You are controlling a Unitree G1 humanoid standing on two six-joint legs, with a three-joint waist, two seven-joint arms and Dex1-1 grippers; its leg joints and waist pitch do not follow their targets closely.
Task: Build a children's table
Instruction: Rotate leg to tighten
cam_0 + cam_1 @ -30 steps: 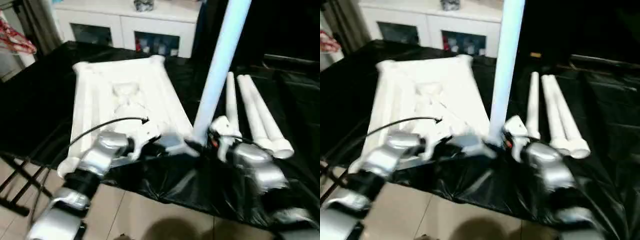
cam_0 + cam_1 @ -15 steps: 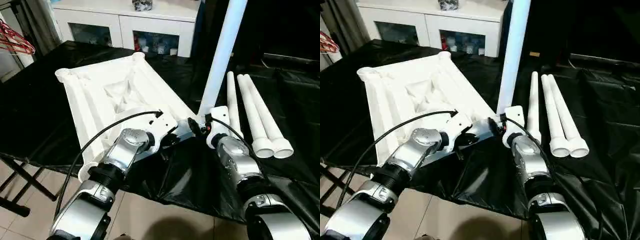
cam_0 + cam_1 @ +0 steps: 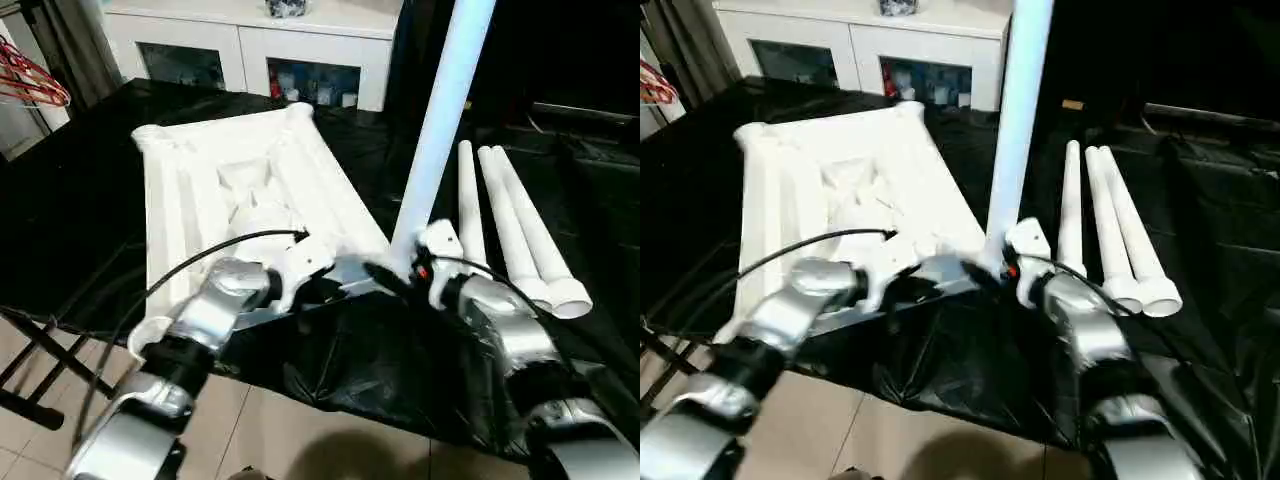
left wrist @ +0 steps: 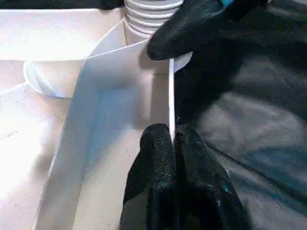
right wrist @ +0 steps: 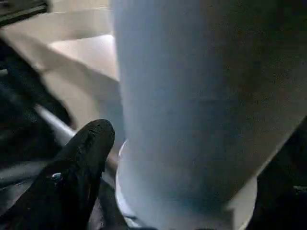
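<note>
The white table top (image 3: 250, 190) lies ribbed side up on the black-covered bench. One white leg (image 3: 440, 120) stands upright in its near right corner socket, with the ridged foot of the leg (image 4: 153, 7) sitting in that socket. Three more legs (image 3: 520, 230) lie side by side to the right. My left gripper (image 4: 171, 132) is shut on the top's thin side wall (image 4: 171, 91) just beside that socket. My right gripper (image 3: 402, 268) is open around the upright leg's base, with one black finger (image 5: 81, 163) standing a little off the tube (image 5: 192, 96).
A white glass-door cabinet (image 3: 260, 50) stands behind the bench. Red hangers (image 3: 30, 85) hang at the far left. The black sheet (image 3: 80, 200) droops over the near edge above the tiled floor. Dark stand legs (image 3: 30, 370) cross at the lower left.
The table top has shifted on the bench, and both arms have moved. My right fingers have spread wider around the upright leg. The left gripper keeps its hold on the wall.
</note>
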